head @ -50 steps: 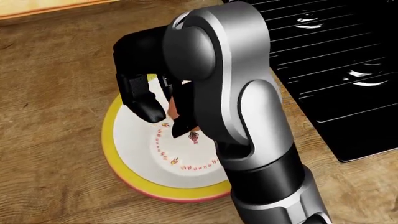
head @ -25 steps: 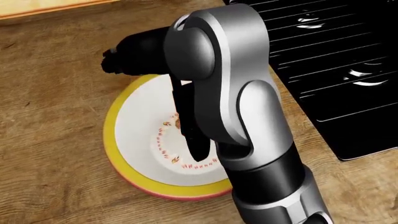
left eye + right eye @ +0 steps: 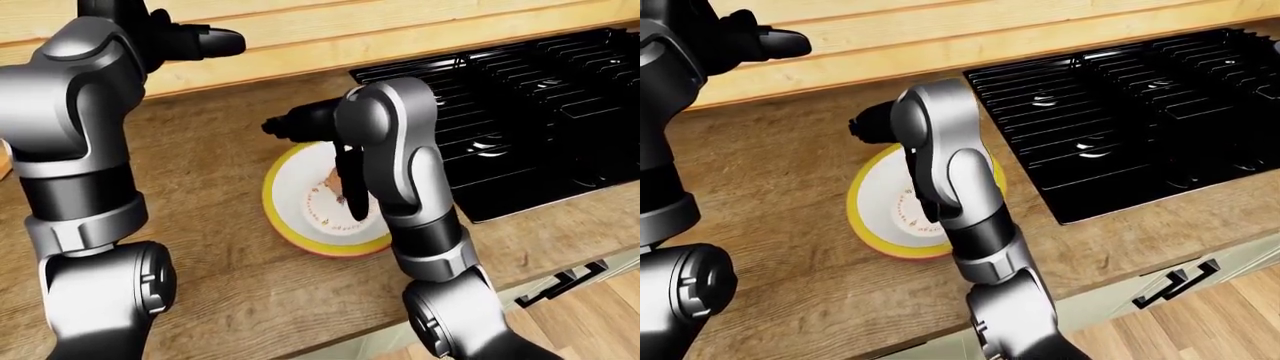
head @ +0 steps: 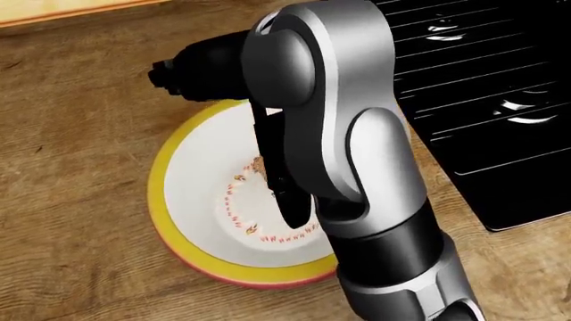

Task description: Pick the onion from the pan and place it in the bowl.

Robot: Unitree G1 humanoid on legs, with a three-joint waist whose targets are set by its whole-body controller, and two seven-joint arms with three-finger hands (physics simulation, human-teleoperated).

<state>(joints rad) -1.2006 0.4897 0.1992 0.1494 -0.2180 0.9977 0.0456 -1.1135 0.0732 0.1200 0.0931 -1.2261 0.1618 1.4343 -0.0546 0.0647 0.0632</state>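
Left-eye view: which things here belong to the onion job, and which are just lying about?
Job: onion, lying inside the bowl; right hand, open above the bowl. The pan is not in view.

Just there: stove; wooden counter; cabinet handle; left hand, raised off to the side.

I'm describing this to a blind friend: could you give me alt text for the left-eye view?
A robot's right hand hangs over a yellow-rimmed bowl holding a pinkish onion on a wooden counter. A black stove lies right; the left hand is raised upper left.
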